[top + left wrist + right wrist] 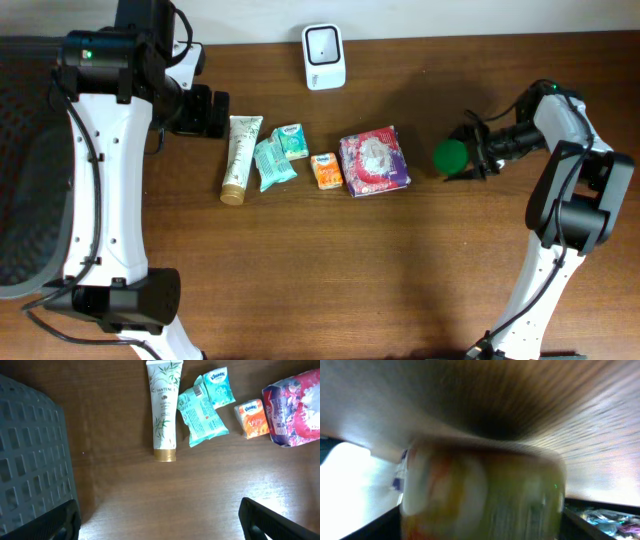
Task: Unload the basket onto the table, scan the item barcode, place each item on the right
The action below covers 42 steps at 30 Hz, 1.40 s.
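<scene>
We count one white plastic tube [240, 158], two teal packets [272, 165] [291, 141], one orange packet [326, 171], one pink bag [374, 161], one green-topped jar [450, 155]. Left claw [212, 112] gapes wide; right claw [472, 150]: we cannot tell.

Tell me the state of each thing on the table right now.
Left pincer: open, empty.
Right pincer: around green container, grip unclear.
Green container: between right pincer fingers.
Pantene tube: lying flat, capped.
Teal packet: lying flat.
Scanner: upright, untouched.
</scene>
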Motion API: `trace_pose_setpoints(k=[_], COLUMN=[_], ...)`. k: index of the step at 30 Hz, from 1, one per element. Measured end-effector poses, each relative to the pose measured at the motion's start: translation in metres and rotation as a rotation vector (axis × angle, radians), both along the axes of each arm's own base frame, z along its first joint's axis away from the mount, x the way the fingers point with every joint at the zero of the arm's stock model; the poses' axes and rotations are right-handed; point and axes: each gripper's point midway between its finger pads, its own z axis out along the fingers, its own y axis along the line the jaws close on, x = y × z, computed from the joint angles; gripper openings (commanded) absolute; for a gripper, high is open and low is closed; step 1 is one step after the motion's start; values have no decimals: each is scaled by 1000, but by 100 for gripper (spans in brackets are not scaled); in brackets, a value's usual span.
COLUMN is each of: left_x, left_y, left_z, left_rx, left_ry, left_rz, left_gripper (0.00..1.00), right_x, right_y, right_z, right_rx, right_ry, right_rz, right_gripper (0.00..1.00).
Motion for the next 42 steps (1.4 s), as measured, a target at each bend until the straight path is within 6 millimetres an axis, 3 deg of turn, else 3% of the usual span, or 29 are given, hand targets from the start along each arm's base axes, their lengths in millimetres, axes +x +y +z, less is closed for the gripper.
trace_pose_setpoints(k=[6, 10, 12, 14, 16, 17, 22, 24, 31, 42], left_x=[0, 0, 0, 0, 0, 0, 0, 0, 0, 0], left_y=[0, 0, 0, 0, 0, 0, 0, 0, 0, 0], left_z=[0, 0, 0, 0, 0, 0, 0, 0, 0, 0], left_rx=[0, 0, 0, 0, 0, 0, 0, 0, 0, 0], left_ry=[0, -1, 1, 1, 1, 1, 1, 1, 0, 0], left_rz=[0, 0, 0, 0, 0, 0, 0, 0, 0, 0], left_gripper=[99, 99, 99, 99, 99, 99, 99, 99, 99, 99], right_x=[2, 12, 20, 36, 46, 49, 58, 59, 40, 0], right_y=[5, -20, -42, -64, -67, -56, 6, 13, -7, -13], right_z=[9, 28, 58, 100, 122, 125, 106, 96, 42, -7], right_rx=[47, -140, -314, -532, -706, -770, -891, -943, -934, -806], right_ry=[-28, -69, -130, -286, -432, -492, -679, -675, -534, -407], right_rz=[5, 77, 148, 244, 417, 544, 1121, 1252, 1419, 1476], right_gripper=[99, 99, 99, 98, 98, 99, 99, 99, 99, 99])
